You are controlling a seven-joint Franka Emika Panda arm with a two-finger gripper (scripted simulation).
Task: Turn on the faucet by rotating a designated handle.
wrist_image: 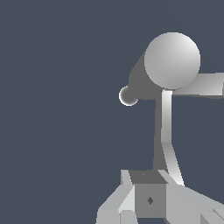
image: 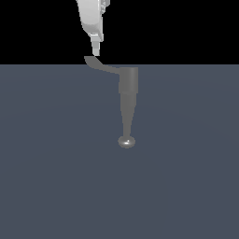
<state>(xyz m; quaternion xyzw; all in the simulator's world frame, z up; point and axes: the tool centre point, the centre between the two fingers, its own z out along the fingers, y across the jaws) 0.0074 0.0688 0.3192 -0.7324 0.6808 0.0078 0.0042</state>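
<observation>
— So where does the claw (image: 95, 50) stand against the handle (image: 100, 65)?

— Right above the paddle tip, which sticks out from the faucet (image: 128, 98) toward the exterior view's left, near the far edge of the grey floor. The faucet body stands at that far edge, about midway along it, and it tapers down from its rounded top, ending in the shiny knob (image: 126, 142).

— Is the claw clenched or released?

— I cannot tell. Both fingers show at the bottom of the wrist view; the thin strip reaching toward the faucet's rounded top is the handle.

— What could go wrong?

— The contact sits at the very tip. If the push comes too near the end, I'd judge the finger could slide off the curved paddle and the handle would hardly turn. Pressing down rather than sideways could jam it instead.
</observation>
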